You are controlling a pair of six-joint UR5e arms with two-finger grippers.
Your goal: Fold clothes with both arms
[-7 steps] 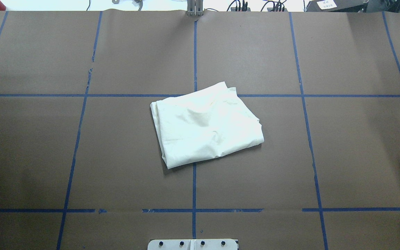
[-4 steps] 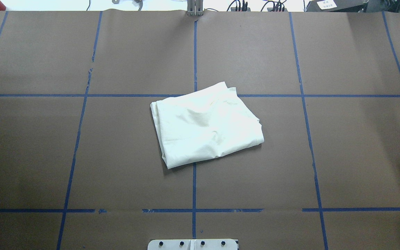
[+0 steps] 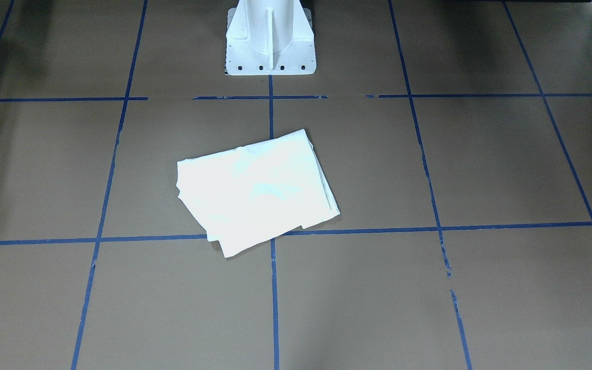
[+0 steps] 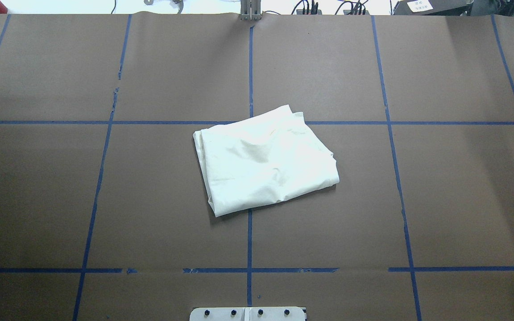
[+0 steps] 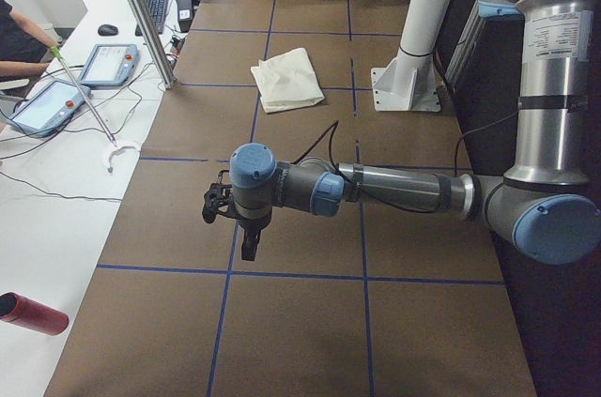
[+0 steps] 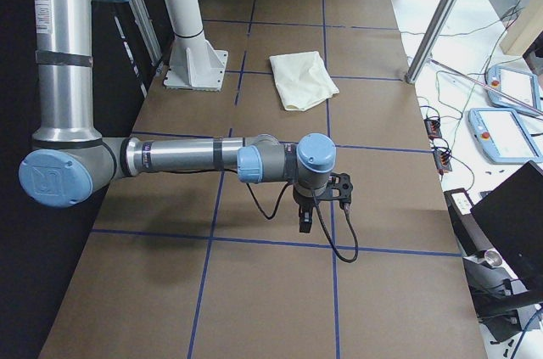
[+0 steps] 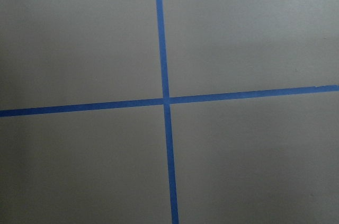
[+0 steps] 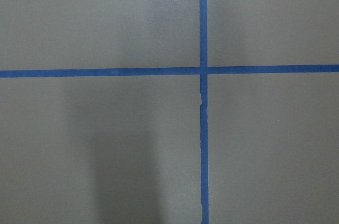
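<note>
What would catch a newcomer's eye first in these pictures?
First, the folded cream-white shirt, bright against the brown table with its blue tape grid, lying near the middle in front of the white pedestal. Next, two grey jointed arms with light blue caps: the left arm and right arm reach over opposite table ends, clear of the shirt.

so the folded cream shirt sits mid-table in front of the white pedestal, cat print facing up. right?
No. The folded cream shirt does sit in the middle of the table, in front of the white pedestal, but no cat print faces up: the upper side is plain cream. The overhead exterior view shows this.
</note>
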